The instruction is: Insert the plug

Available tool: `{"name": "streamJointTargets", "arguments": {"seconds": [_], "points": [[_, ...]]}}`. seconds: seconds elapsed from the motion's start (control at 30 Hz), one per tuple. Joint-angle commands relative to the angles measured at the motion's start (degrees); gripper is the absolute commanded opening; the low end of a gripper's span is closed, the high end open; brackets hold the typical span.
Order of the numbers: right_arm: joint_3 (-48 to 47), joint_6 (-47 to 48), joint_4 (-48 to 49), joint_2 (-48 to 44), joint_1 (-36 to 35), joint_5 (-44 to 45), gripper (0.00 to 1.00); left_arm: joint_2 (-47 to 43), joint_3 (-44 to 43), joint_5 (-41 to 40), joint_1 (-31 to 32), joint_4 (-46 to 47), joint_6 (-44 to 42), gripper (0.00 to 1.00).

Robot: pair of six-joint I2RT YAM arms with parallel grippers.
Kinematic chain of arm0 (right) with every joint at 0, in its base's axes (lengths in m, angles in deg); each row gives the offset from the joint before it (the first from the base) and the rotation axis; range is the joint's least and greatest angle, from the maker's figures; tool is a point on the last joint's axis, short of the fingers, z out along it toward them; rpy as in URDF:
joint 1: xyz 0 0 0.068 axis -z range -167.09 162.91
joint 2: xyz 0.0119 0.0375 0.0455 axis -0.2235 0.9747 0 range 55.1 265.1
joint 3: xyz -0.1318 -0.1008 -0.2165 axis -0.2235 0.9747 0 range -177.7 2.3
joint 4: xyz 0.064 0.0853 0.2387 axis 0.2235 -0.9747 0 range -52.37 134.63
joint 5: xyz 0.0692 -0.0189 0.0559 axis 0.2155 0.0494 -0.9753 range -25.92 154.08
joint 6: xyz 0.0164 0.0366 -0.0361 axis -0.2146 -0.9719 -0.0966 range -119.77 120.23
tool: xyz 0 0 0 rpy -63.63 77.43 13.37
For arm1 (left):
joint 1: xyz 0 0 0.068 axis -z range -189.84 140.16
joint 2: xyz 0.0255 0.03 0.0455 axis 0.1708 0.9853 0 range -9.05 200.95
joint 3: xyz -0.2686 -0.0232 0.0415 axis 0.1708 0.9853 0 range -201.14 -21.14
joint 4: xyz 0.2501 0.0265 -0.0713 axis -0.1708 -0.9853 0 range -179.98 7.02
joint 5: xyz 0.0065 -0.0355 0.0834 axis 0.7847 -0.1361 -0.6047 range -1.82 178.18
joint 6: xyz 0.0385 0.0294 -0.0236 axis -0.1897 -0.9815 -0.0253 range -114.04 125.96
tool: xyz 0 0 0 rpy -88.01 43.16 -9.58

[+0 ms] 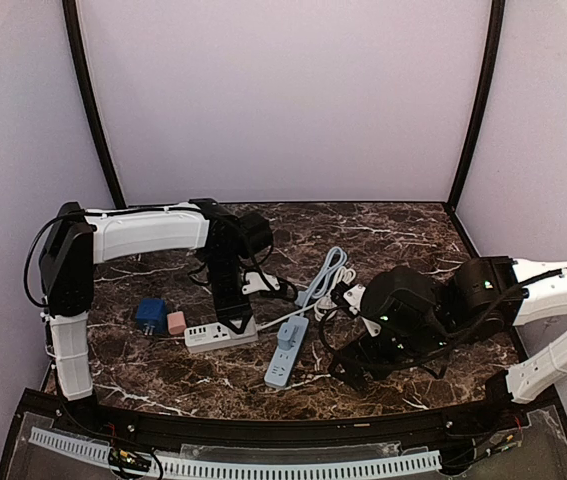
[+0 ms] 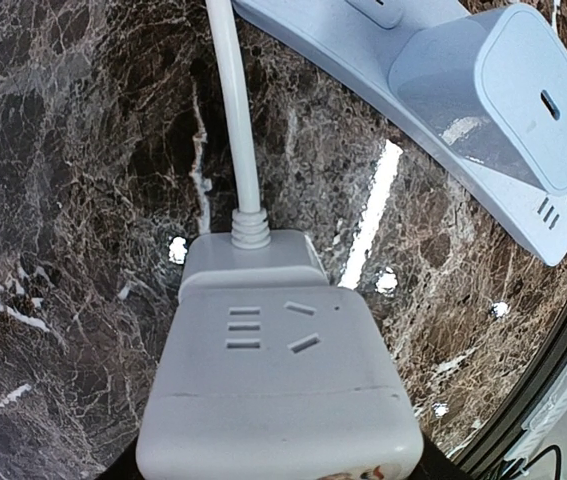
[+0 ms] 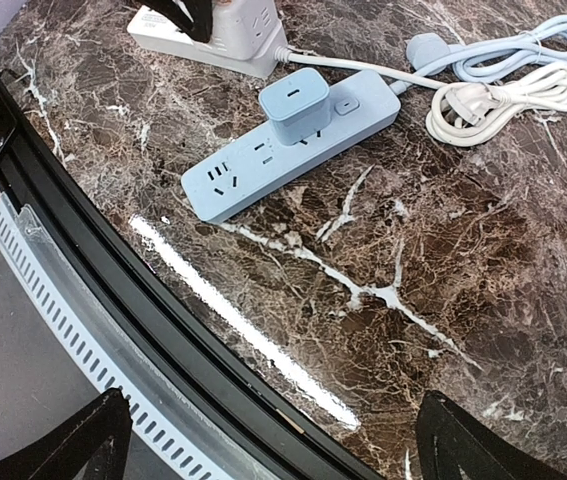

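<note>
Your left arm (image 1: 153, 230) reaches across to the white power strip (image 2: 273, 390). The strip lies flat on the dark marble counter (image 1: 393, 230), a bit left of the middle. The left jaws sit over the strip's right end. They look closed on a white plug adapter standing on the strip. In the left wrist view you see only small dark bits of them at the bottom corners. The holes on top of the adapter near the jaws are free. A white cord (image 2: 238, 120) runs out of that end of the strip.

The blue charger plug (image 3: 295, 105) is already pushed into the blue power strip (image 3: 233, 180). It stands upright in a socket near the end where the button is. The other holes on that strip are free. The blue strip lies just to the right of the white one, slanting toward the front edge. The two strips are close, but you cannot tell if they touch.

A small blue plug (image 1: 150, 313) and a pink plug (image 1: 176, 322) sit side by side on the counter, just left of the white strip. Behind the strips lie a coiled white cable (image 3: 508, 100) and a coiled blue cable (image 3: 523, 45).

Your right arm (image 1: 563, 285) bends in from the right. The right jaws hang low over the counter near the front edge, to the right of the blue strip. They stand wide apart and hold nothing.
</note>
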Motion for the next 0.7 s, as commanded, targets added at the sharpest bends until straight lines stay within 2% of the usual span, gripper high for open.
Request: {"name": "streamJointTargets", "arguments": {"seconds": [0.0, 0.4, 0.53, 0.67], "points": [[0.84, -0.48, 0.56, -0.43, -0.74, 0.78, 0.99, 4.02, 1.49, -1.61, 0.55, 2.21, 0.27, 0.01], [1.40, -0.49, 0.56, -0.43, -0.70, 0.87, 0.99, 6.04, 1.77, -1.14, 0.59, 2.86, 1.67, 0.01], [1.30, -0.22, 0.35, -0.48, -0.74, 0.92, 0.99, 6.09, 2.52, -1.21, 0.72, 3.00, -2.37, 0.01], [1.38, -0.05, -0.07, -0.69, -0.77, 1.19, 0.99, 6.19, 1.99, -2.83, -0.16, 2.28, -2.12, 0.01]]}}
